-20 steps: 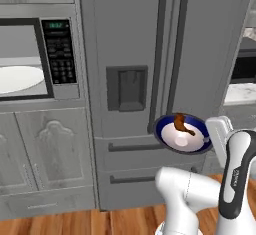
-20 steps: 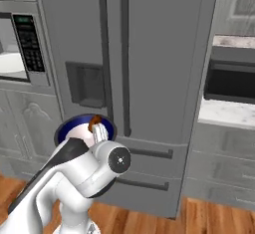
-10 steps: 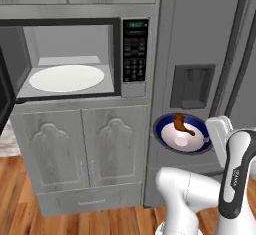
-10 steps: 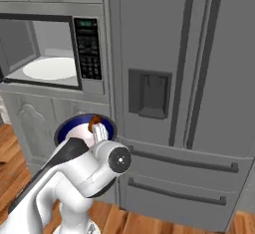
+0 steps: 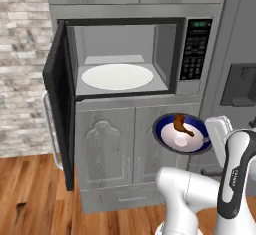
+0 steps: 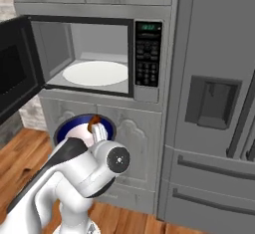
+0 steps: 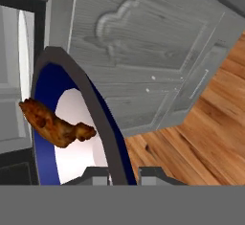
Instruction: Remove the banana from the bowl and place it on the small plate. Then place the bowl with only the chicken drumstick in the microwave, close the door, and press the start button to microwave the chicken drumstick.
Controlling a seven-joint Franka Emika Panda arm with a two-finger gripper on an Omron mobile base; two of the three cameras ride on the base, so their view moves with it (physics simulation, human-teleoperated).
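Note:
My gripper (image 7: 123, 174) is shut on the rim of the dark blue bowl (image 7: 103, 123), one fingertip on each side of it. The reddish-brown chicken drumstick (image 7: 55, 122) lies alone on the bowl's white inside. From the base, the bowl (image 5: 182, 135) with the drumstick (image 5: 183, 124) hangs in front of the lower cabinet, below and to the right of the microwave (image 5: 125, 56) cavity, and the gripper (image 5: 209, 138) grips its right rim. The door (image 5: 60, 104) is swung wide to the left. The arm partly covers the bowl (image 6: 74, 128). The banana and the small plate are out of view.
A white glass turntable (image 5: 117, 76) lies inside the microwave, with the black keypad (image 5: 194, 49) to its right. A grey fridge (image 6: 214, 103) stands right of the microwave. Grey cabinet doors (image 5: 115, 154) are beneath it, above a wood floor (image 5: 30, 189).
The base has driven left, so the whole scene slid right: the fridge gave way to the open microwave. The bowl with the drumstick stays in the gripper, unchanged relative to the arm.

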